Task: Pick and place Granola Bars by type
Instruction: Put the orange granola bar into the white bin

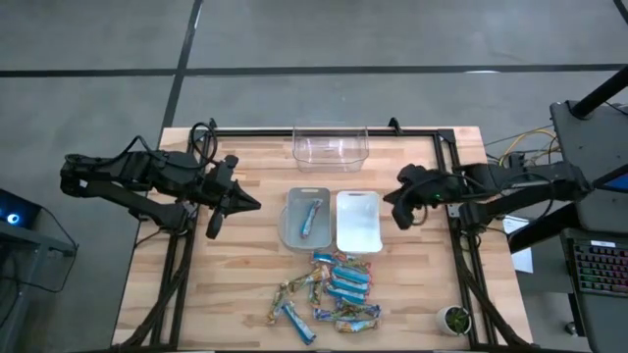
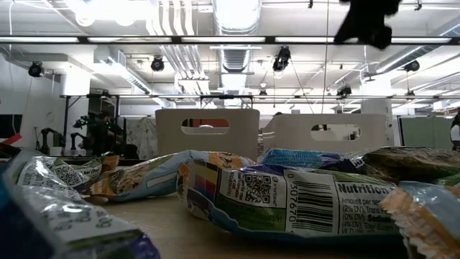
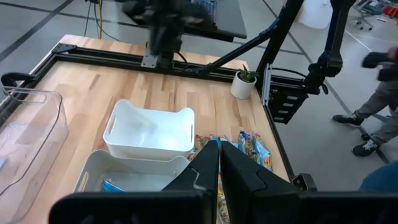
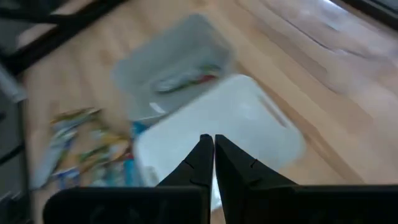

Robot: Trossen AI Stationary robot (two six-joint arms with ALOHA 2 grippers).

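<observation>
A heap of blue and greenish-gold Granola Bars lies on the wooden table near its front edge, and the same bars fill the foreground of the low view. One blue bar lies inside the grey bin. The white bin stands right of it, and I see nothing in it. My left gripper hovers shut to the left of the grey bin, holding nothing. My right gripper hangs shut in the air just right of the white bin, also holding nothing.
A clear plastic bin stands at the table's far edge. A small potted plant sits at the near right corner. Black frame rails run along the table's sides. Bare wood lies left of the heap. A person shows beyond the table.
</observation>
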